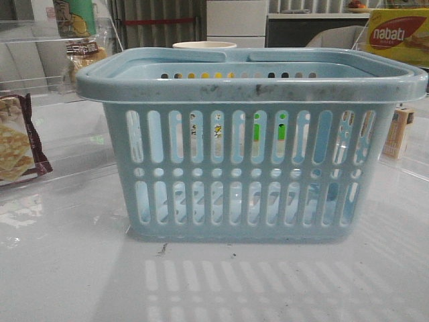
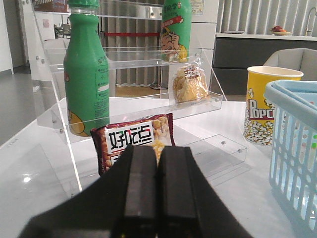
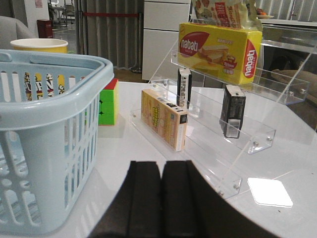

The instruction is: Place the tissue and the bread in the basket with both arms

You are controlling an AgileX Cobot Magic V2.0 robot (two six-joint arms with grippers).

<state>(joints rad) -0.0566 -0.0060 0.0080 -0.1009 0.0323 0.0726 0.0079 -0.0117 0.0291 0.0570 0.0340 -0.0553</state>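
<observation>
From the front, the light-blue basket (image 1: 251,144) sits square in the middle of the white table (image 1: 74,275), handles folded down on its scuffed rim. Neither arm shows in this view. Off to the left a maroon-edged cracker packet (image 1: 19,144) leans upright.

Over the left wrist, the left gripper (image 2: 157,191) is held low and level, its two black fingers pressed together with nothing between them. Straight ahead of the fingertips stands the cracker packet (image 2: 133,141), leaning at the foot of a clear acrylic shelf (image 2: 129,111). Further ahead and up on that shelf sits the bread (image 2: 189,84) in its clear wrapper, with a green bottle (image 2: 87,74) beside it. To the gripper's right stand a popcorn cup (image 2: 267,106) and the basket's corner (image 2: 294,148).

Over the right wrist, the right gripper (image 3: 161,198) is likewise clenched on nothing, held level just above the table. The basket (image 3: 47,144) stands close on its left. Ahead is a second acrylic rack (image 3: 233,124) holding a tan box (image 3: 164,119), small dark packs (image 3: 233,110) and a yellow wafer box (image 3: 220,49). I cannot pick out the tissue for certain.
</observation>
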